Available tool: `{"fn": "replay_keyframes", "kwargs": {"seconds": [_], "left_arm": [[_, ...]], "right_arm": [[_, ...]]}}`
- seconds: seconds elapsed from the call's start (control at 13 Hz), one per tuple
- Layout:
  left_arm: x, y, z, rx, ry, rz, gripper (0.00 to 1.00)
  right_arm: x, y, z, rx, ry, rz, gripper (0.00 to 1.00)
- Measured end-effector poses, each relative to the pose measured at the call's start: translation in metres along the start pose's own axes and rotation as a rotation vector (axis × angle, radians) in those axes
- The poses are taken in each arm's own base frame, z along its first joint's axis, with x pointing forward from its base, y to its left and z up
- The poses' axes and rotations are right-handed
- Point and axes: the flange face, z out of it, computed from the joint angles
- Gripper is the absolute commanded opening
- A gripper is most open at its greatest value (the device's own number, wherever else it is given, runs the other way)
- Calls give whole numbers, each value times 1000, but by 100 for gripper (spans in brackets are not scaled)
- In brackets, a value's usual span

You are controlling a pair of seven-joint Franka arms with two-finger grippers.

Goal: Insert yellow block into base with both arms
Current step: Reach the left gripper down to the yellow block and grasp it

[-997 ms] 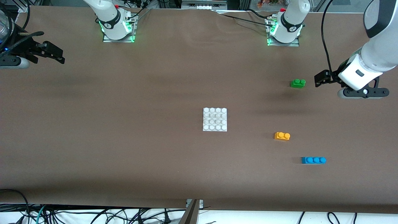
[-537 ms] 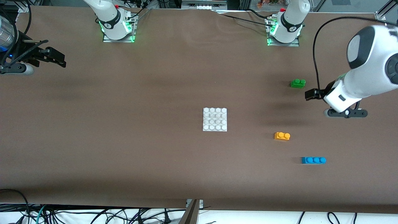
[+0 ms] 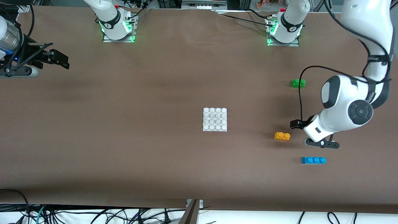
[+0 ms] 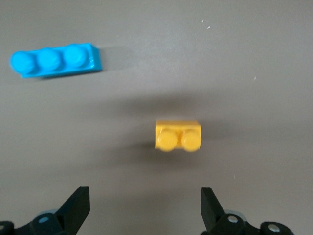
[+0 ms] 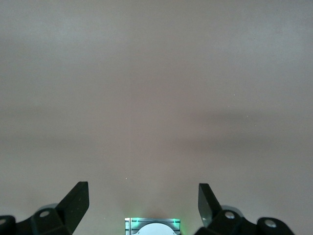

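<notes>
Brown worktop (image 3: 124, 140), front view. The base, a flat white square plastic plate with a four-by-four grid of round studs (image 3: 215, 119), lies at the centre of the frame, bare of bricks.

The yellow block, a small yellow-orange plastic brick with two round studs (image 3: 282, 136), lies flat on the worktop in the lower right part of the frame, well apart from the base, toward my left arm's end of the worktop. A long blue three-stud plastic brick (image 3: 313, 160) lies lower in the frame, nearer the front camera. A small green two-stud plastic brick (image 3: 298, 83) lies higher up, in the upper right part of the frame.

My left pincer (image 3: 298, 124) hangs over the worktop just beside the yellow block, at mid right of the frame. Its two black fingers stand wide apart and hold nothing. In my left wrist view, the yellow block (image 4: 178, 135) sits in mid frame between the fingertips (image 4: 78, 208) and ahead of them, untouched, with the blue brick (image 4: 54, 59) at the upper left.

My right pincer (image 3: 59, 59) waits over the worktop at the upper left edge of the front view, spread wide and empty; my right wrist view shows its black fingertips (image 5: 78, 200) and bare brown surface.
</notes>
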Motion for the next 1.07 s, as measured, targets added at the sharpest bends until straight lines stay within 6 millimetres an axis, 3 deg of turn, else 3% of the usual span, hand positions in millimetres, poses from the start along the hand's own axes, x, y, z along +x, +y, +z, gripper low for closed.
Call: {"fn": "replay_keyframes", "kwargs": {"seconds": [0.23,0.46,1.07], "left_arm": [[12,16,39,-13,19,20,100],[18,25,65,-16,40,34,100],[18,30,91,-18,15,43,99]], "right_arm": [[3,-1,3,16,-4,3,99],[4,-3,4,40,-6,12,99],[8,-2,4,42,2,14,99]]}}
